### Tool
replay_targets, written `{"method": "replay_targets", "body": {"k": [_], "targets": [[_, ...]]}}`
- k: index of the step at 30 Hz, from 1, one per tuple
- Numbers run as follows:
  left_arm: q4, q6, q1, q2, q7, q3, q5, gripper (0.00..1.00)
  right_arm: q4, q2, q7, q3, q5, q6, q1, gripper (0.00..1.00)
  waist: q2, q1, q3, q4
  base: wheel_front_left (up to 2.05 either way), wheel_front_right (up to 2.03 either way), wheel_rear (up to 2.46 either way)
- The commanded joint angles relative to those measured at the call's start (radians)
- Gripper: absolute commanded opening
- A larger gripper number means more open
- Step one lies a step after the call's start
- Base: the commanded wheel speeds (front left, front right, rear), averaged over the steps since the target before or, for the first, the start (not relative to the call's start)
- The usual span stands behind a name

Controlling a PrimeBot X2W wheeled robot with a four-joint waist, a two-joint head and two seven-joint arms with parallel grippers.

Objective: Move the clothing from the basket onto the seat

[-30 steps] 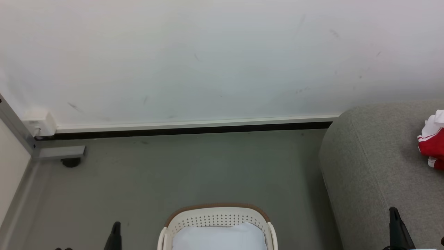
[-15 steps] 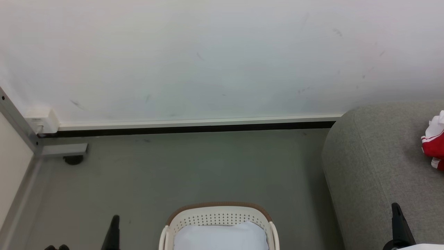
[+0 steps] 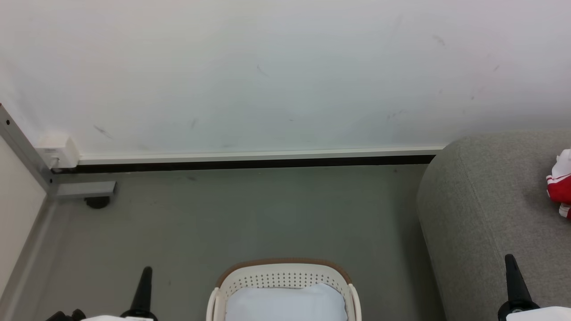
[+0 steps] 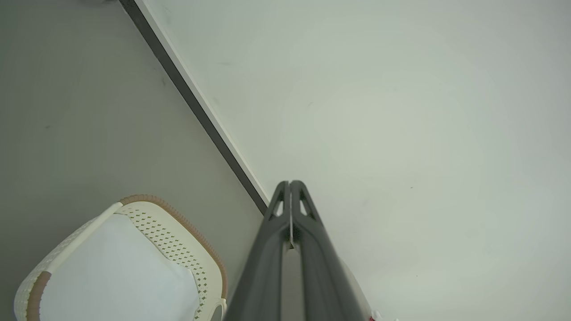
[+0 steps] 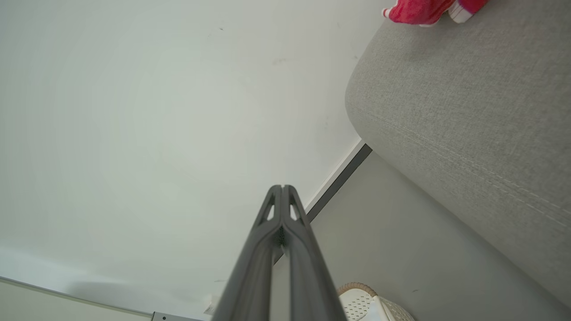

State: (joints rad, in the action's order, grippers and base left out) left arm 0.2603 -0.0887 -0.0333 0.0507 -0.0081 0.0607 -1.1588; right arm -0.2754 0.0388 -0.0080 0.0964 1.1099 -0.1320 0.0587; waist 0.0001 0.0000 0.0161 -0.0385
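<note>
While the red, shiny, white-trimmed clothing [image 3: 561,194] lies on the large light-grey woven-fabric seat [image 3: 482,209], the rounded cream-white perforated plastic basket [image 3: 281,281] stands on the floor nearby; the left claw [image 4: 290,183] is clenched, grasping nothing; the right claw [image 5: 282,187] likewise.

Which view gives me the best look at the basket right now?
Left wrist view: the basket shows its rim, perforated wall and pale interior. Head view crops it to its far end; right wrist catches a corner.
</note>
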Motion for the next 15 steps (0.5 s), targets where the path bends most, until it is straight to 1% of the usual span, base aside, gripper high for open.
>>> {"method": "replay_targets", "body": {"k": [1, 15], "targets": [[-0.010, -0.007, -0.018, 0.005, 0.009, 0.007, -0.032, 0.00, 0.012, 0.011, 0.008, 0.004, 0.028, 0.001, 0.019, 0.00, -0.0001, 0.0000, -0.001, 0.001, 0.00, 0.00, 0.00], [-0.012, -0.018, -0.037, 0.004, 0.043, 0.022, -0.160, 0.00, 0.018, 0.013, 0.043, 0.009, 0.171, 0.002, 0.030, 0.00, -0.0001, 0.0000, -0.005, 0.010, 0.00, 0.00, 0.00]]}}
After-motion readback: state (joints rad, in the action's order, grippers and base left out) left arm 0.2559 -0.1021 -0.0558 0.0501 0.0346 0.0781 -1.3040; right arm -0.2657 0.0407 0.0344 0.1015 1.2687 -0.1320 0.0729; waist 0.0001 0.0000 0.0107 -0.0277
